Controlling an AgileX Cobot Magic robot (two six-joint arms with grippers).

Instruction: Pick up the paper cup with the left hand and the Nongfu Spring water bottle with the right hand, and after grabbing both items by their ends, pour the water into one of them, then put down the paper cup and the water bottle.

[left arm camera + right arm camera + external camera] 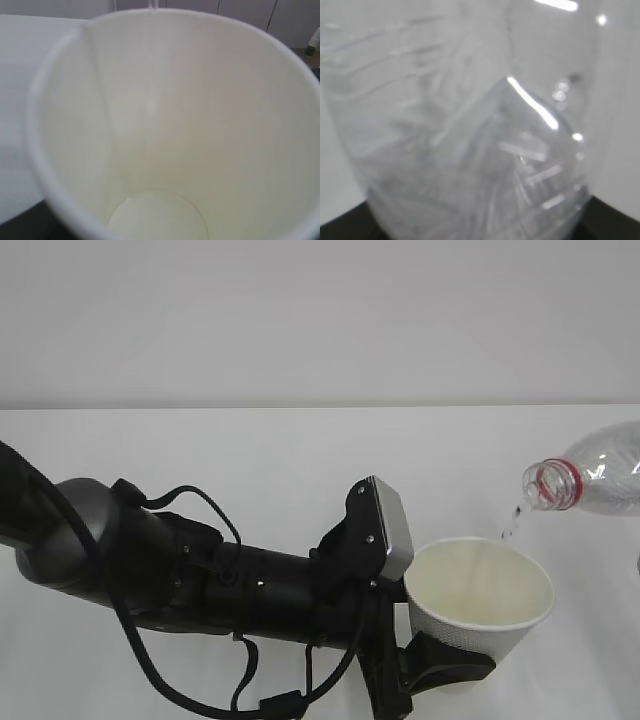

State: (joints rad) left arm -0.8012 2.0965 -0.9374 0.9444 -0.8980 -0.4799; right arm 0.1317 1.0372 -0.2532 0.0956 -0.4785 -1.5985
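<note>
Item 1 – left hand (440, 665): lower left to lower centre of the exterior view, nearest the camera. Black arm w/ looping black cables, grey plate on the wrist. Black fingers (450, 662) clamped on the lower wall of the paper cup, one visible wrapping the cup's base at bottom centre-right.

Item 2 – paper cup (478, 602): lower centre-right, held upright off the counter, mouth open upward. Outside white, inside cream. Logo not visible from this side. Left wrist view looks straight down into the paper cup (165, 130): fills the frame, side seam running down at left, round bottom at lower centre; can't tell if any liquid has pooled there.

Item 3 – water (512, 522): thin broken stream of clear drops, between the bottle mouth and the cup's far right rim, falling toward the cup.

Item 4 – Nongfu Spring water bottle (600, 475): right edge, mid-height, tipped nearly horizontal, mouth pointing left and slightly down, above and right of the cup, not touching it. Red neck ring visible; body runs off frame. Right wrist view: clear ribbed bottle (470, 150) wall fills the frame, blurred.

Item 5 – right hand: only dark corners at the bottom of the right wrist view; fingers closed around the bottle.

Item 6 – counter (250, 455): white, behind everything, meeting a pale wall in the upper half.
</note>
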